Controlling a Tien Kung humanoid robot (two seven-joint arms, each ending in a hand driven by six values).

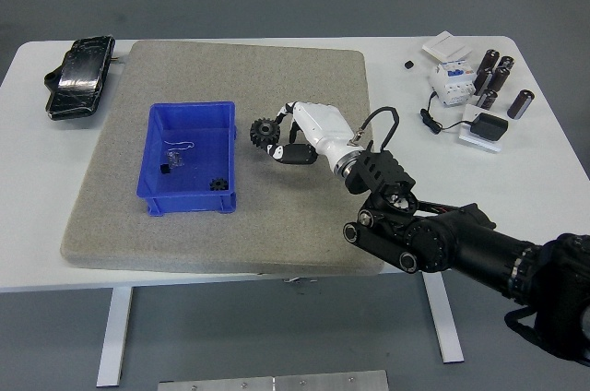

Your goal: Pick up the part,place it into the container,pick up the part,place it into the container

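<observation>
One robot hand in view: the right robot hand [293,136], white-shelled with black fingers, is reached in from the lower right on a black arm [442,242].
Grasp: the fingers are closed on a black gear part [265,133], which is held at the fingertips.
Part position: the gear is held over the grey mat [230,225], just beside the right wall of the blue container [153,162] and not yet over its opening.
Container: a blue open bin is set on the left half of the mat; a second small black gear [219,184] is seen in its near right corner, with a small black piece [165,169] and a thin wire-like item [181,145] further in.
Mat: a grey square pad is laid across the middle of the white bench [387,59].
Far left of bench: a black device [77,77] is lying beside the mat.
Far right of bench: black cylinders [494,80], a white module [450,84] and a black cable [433,122] are grouped, well apart from the mat.
</observation>
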